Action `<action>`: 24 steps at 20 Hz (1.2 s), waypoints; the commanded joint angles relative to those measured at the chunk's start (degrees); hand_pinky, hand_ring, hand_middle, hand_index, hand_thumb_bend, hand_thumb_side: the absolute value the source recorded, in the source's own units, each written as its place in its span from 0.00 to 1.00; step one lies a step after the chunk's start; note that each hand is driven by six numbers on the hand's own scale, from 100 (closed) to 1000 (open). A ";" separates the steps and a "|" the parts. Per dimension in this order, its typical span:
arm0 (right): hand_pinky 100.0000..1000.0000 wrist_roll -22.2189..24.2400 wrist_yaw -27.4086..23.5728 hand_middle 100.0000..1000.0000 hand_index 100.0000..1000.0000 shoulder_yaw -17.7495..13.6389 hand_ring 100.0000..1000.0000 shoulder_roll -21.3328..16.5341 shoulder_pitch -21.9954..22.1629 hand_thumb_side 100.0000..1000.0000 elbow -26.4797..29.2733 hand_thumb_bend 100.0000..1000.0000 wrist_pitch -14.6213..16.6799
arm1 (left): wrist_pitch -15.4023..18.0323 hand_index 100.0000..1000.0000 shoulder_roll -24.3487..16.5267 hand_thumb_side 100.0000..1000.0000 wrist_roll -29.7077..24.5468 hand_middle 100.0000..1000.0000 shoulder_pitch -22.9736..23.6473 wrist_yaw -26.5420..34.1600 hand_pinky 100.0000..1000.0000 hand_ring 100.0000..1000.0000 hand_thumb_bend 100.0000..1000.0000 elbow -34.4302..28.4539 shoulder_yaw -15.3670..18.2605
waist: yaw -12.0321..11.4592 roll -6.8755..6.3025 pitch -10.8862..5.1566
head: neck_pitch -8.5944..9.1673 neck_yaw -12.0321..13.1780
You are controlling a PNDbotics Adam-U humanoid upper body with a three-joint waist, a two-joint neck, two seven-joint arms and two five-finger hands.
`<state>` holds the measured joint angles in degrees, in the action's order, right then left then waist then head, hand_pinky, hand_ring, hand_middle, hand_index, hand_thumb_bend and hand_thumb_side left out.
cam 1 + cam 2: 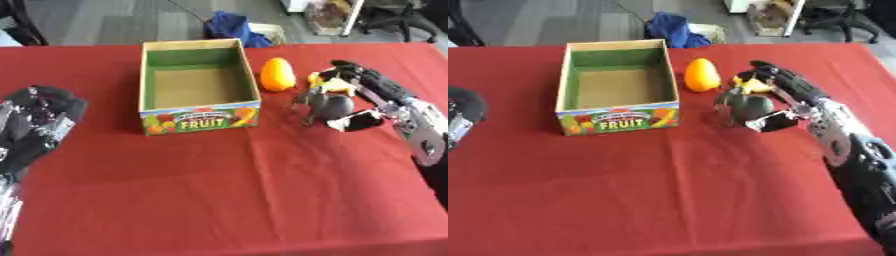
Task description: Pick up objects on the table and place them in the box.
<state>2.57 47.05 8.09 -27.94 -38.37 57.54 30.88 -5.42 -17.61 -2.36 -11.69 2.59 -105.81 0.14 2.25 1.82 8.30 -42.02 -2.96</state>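
1. Across the whole scene spreads the tabletop [219, 200], covered in red cloth, with nothing on its near half.
2. Toward the far side, left of centre, stands the box [199, 120], an open cardboard tray with green inner walls and "FRUIT" printed on its near face. Its floor is bare, so by the look of it no object has been placed yet.
3. At the left edge rests the left hand [35, 122], black and silver, idle and well apart from the box; its fingers look relaxed and hold nothing.
4. On the right, the right hand [767, 107] reaches in from the near right, its fingers open around the dark rounded object [750, 106], which sits low by the cloth; whether it has left the surface I cannot tell.
5. Just right of the box lies the orange fruit [277, 74], untouched.
6. Behind the right hand peeks the yellow object [750, 85], partly hidden.
7. Judging from this, the task is barely begun: three objects remain outside the box.
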 commanded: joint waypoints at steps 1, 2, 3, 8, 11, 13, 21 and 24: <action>0.78 2.33 0.91 0.71 0.89 -1.01 1.00 -1.55 -0.80 0.20 -1.11 0.40 -1.21 | 0.06 0.57 -0.40 0.31 -0.13 0.51 -0.69 0.18 0.58 0.53 0.51 -0.72 -0.02 | 0.00 -0.12 -0.70 | 0.61 -0.16; 0.77 2.82 1.31 0.71 0.88 -1.13 1.00 -1.50 -0.78 0.20 -1.55 0.40 -1.56 | 0.07 0.57 -0.41 0.31 -0.11 0.51 -0.70 0.18 0.58 0.53 0.51 -0.74 0.00 | -0.01 -0.14 -0.70 | 0.61 -0.15; 0.77 3.13 1.68 0.71 0.88 -1.23 1.00 -1.44 -0.78 0.20 -1.87 0.40 -1.81 | 0.08 0.57 -0.42 0.31 -0.08 0.52 -0.70 0.18 0.58 0.53 0.51 -0.76 0.02 | -0.02 -0.14 -0.70 | 0.61 -0.16; 0.75 3.04 3.02 0.60 0.78 -1.70 0.94 -1.16 -0.81 0.07 -3.01 0.35 -2.54 | 0.05 0.57 -0.37 0.32 -0.14 0.52 -0.72 0.18 0.58 0.53 0.51 -0.73 -0.02 | -0.04 -0.04 -0.68 | 0.57 -0.25; 0.72 1.12 3.21 0.50 0.69 -1.91 0.88 -1.05 -0.79 0.00 -3.07 0.16 -2.88 | 0.05 0.57 -0.39 0.32 -0.14 0.52 -0.69 0.17 0.58 0.53 0.51 -0.73 0.00 | -0.09 -0.01 -0.68 | 0.55 -0.28; 0.70 -1.11 2.85 0.43 0.64 -2.07 0.83 -1.00 -0.83 0.00 -2.98 0.00 -3.53 | 0.06 0.57 -0.40 0.32 -0.13 0.52 -0.69 0.18 0.58 0.53 0.51 -0.74 0.03 | -0.13 0.01 -0.69 | 0.57 -0.29; 0.66 -6.24 -1.82 0.29 0.50 -1.30 0.73 -1.31 -2.07 0.03 -0.67 0.00 -4.86 | 0.04 0.57 -0.45 0.32 -0.21 0.52 -0.70 0.20 0.58 0.53 0.51 -0.72 -0.01 | -0.23 0.23 -0.78 | 0.55 -0.29; 0.66 -4.14 -3.89 0.30 0.51 -0.70 0.74 -1.47 -4.12 0.02 1.40 0.00 -4.48 | 0.03 0.57 -0.45 0.32 -0.27 0.52 -0.69 0.22 0.58 0.53 0.51 -0.73 -0.07 | -0.32 0.23 -0.84 | 0.43 -0.31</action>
<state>-2.05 44.45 7.54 -27.73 -40.93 56.73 26.26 -5.46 -17.58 -2.41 -11.69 2.59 -105.81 0.14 1.97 2.06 8.34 -42.00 -3.15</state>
